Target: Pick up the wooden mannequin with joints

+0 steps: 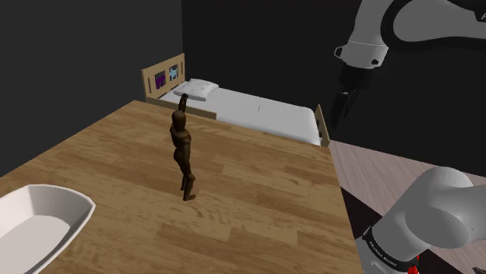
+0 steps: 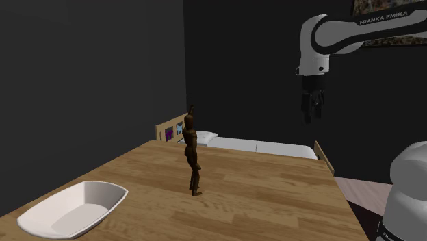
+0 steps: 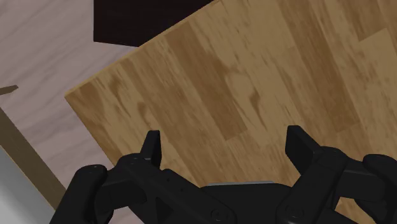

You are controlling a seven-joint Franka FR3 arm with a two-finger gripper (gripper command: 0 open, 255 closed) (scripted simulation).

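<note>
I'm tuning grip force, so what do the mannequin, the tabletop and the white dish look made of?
The mannequin looks like dark brown wood, matte, with jointed limbs. The tabletop is light wood, with plank seams and grain showing. The dish is plain white and smooth; ceramic or plastic, I cannot tell.

- A broad table of light brown wood planks (image 1: 265, 204) carries everything here.
- A dark brown wooden jointed mannequin (image 1: 182, 149) stands upright on its feet near the table's middle, with one arm raised above its head.
- A white, shallow oblong dish (image 1: 37, 224) rests on the planks at the shoulder view's lower left, well apart from the mannequin.
</note>
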